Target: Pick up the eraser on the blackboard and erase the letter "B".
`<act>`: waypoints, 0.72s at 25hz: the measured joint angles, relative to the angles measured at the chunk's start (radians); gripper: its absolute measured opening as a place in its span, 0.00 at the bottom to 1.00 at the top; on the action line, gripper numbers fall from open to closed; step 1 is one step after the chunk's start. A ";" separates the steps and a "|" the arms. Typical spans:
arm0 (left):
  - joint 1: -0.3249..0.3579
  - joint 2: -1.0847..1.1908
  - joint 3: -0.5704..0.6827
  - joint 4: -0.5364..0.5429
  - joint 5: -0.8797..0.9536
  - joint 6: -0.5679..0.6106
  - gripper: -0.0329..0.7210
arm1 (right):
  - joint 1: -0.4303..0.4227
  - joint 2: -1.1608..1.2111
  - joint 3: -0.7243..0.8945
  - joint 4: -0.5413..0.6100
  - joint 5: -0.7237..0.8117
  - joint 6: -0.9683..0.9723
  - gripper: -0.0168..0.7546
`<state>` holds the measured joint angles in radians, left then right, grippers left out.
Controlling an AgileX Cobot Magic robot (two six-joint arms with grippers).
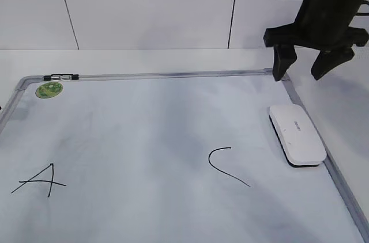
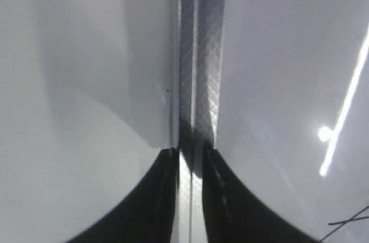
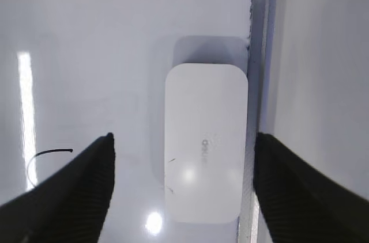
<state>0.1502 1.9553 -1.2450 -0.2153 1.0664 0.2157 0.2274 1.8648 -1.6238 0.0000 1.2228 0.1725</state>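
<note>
The white eraser (image 1: 297,135) lies flat on the blackboard (image 1: 144,139), along its right frame rail. My right gripper (image 1: 305,64) hangs open above the board's far right corner, holding nothing. In the right wrist view the eraser (image 3: 206,145) sits below and between the spread fingers of the right gripper (image 3: 184,137), apart from both. The letter "B" does not show; the board between the "A" (image 1: 40,179) and the "C" (image 1: 226,165) is bare and smudged. My left gripper (image 2: 190,154) has its fingers almost together over the frame rail (image 2: 202,53), and only a thin slit is left.
A round green sticker (image 1: 49,89) and a small black clip (image 1: 60,76) sit at the board's far left corner. White table lies beyond the right rail (image 1: 340,182). A white panelled wall stands behind.
</note>
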 joint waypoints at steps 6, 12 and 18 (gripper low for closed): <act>0.000 0.007 -0.065 0.000 0.068 0.000 0.35 | 0.004 -0.048 0.000 0.000 0.003 0.000 0.74; 0.000 0.007 -0.189 0.000 0.126 -0.029 0.37 | 0.004 -0.121 0.000 0.018 0.003 -0.002 0.74; 0.000 -0.055 -0.198 0.002 0.133 -0.059 0.35 | 0.004 -0.248 0.038 0.027 0.007 -0.002 0.74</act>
<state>0.1502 1.9006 -1.4430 -0.2135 1.1990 0.1571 0.2311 1.6173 -1.5855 0.0272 1.2298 0.1705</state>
